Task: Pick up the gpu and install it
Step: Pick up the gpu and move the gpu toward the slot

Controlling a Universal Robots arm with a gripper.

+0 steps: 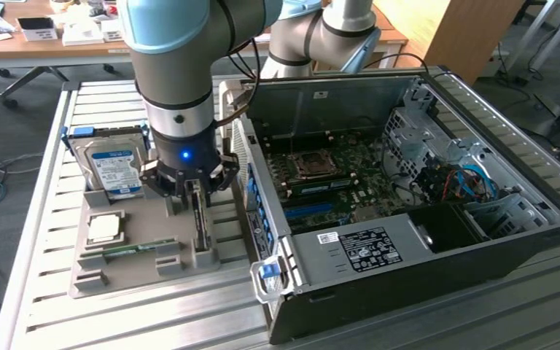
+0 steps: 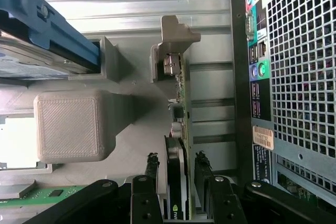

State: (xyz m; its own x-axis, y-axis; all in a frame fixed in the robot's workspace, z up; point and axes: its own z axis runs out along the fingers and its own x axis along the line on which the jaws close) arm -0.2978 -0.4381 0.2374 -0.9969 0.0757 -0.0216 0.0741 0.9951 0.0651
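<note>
You are looking at the pick-up stage, with the installing all left to do. The gpu [image 1: 200,232] is standing on edge in its slot in the grey holder tray [image 1: 134,275] on the desk [image 1: 66,321], directly beneath the jaws and running down between them. The jaws are standing partly open astride the card. In the wrist view a thin gap is showing on each side of the gpu [image 2: 178,174], so by my reading they are gripping nothing yet and the card is sitting in the tray, unlifted.

The exterior view is giving you the wider layout. The open computer case [image 1: 513,219] is lying on its side just beside the jaws, with its motherboard [image 1: 338,182] exposed and no card seated in it, as far as I can tell. On the far side of the jaws from the case, the hard drive [image 1: 113,171], the processor [image 1: 105,227] and the memory stick [image 1: 129,250] are sitting in their own places on the tray.

The wrist view is giving you the close detail. It is showing the clearance at each jaw face, the card's silver end bracket [image 2: 176,38] out ahead of the jaws, and the case's perforated rear panel [image 2: 299,66] close alongside the card.
</note>
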